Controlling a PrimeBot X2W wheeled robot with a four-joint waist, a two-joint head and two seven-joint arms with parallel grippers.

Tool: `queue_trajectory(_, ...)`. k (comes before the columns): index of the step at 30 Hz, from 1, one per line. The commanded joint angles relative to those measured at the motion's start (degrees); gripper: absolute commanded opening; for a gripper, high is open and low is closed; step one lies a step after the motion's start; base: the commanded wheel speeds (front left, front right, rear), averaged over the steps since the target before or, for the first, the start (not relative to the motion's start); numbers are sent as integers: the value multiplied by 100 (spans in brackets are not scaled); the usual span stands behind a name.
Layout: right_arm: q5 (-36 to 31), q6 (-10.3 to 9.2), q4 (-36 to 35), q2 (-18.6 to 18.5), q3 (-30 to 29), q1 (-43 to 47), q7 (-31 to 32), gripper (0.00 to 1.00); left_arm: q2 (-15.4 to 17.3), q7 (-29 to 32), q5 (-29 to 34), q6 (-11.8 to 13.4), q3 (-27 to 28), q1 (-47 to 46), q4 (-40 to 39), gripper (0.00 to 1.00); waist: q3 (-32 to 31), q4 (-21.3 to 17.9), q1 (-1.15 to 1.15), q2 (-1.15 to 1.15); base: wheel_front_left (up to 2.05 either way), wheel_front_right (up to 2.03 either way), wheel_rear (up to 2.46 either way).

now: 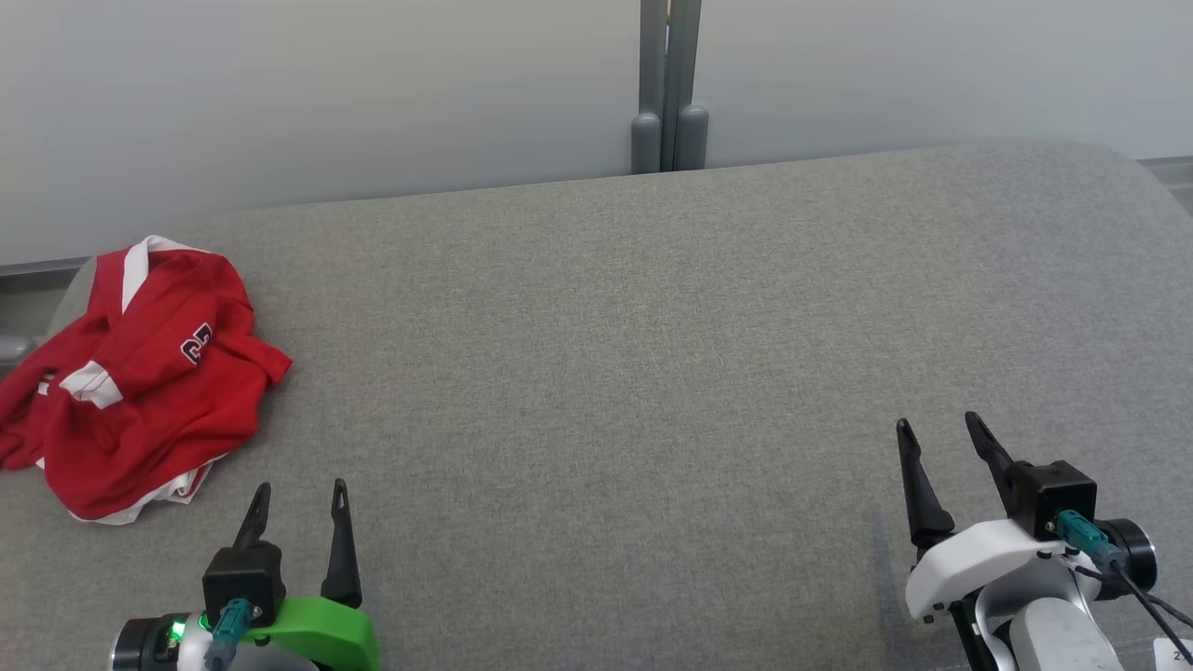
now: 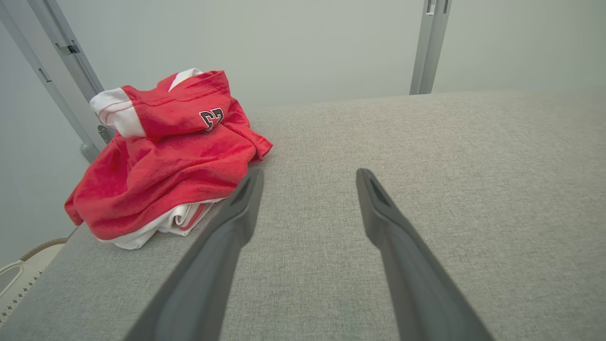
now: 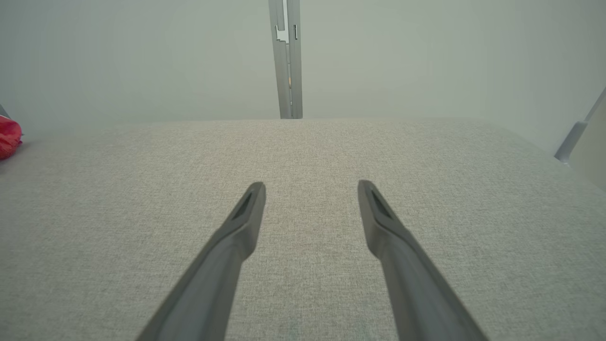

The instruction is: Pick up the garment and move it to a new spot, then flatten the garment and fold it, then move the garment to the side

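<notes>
In the head view the red garment [image 1: 140, 373], trimmed in white and bearing a dark number patch, lies crumpled in a heap at the left edge of the grey tabletop [image 1: 596, 373], towards the far left corner, with some cloth reaching past that edge. The left gripper [image 1: 302, 485] sits at the near edge just beside the heap, its fingers apart and holding nothing. The right gripper [image 1: 937, 420] is by the near right corner, well apart from the garment, fingers likewise spread and empty. A grey post [image 1: 668, 84] stands behind the far edge against a pale wall. In the left wrist view the gripper [image 2: 308, 172] hovers low over the tabletop [image 2: 426, 166] with its fingers wide apart; the garment [image 2: 161, 161] is piled next to one fingertip, though I cannot tell whether they touch. In the right wrist view the gripper [image 3: 310, 184] points across bare tabletop [image 3: 303, 151] with fingers spread, and a red sliver of garment [image 3: 8, 137] shows at the view's left edge.
</notes>
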Motion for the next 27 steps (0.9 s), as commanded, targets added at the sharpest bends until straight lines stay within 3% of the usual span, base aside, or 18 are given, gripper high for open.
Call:
queue_trajectory(1, -123, 0, -4, -5, -22, -62, -57, 100, 23, -50, 129, 44, 18, -49, 14, 100, 2, -1, 0, 0, 0, 0, 0)
queue_trajectory(15, -652, 0, 44, 21, -43, -32, -171, 100, -39, -157, 584, 27, 126, -50, 115, 100, 34, 141, 0, 0, 0, 0, 0)
queue_trajectory(21, -599, 0, 30, 24, 128, -33, -167, 100, -61, -156, 552, 38, 217, -63, 187, 100, 65, 650, 0, 0, 0, 0, 0)
queue_trajectory(27, -480, 0, 80, 27, 526, -123, -167, 100, -51, -156, 528, -20, 322, 3, 321, 100, 93, 1673, 0, 0, 0, 0, 0)
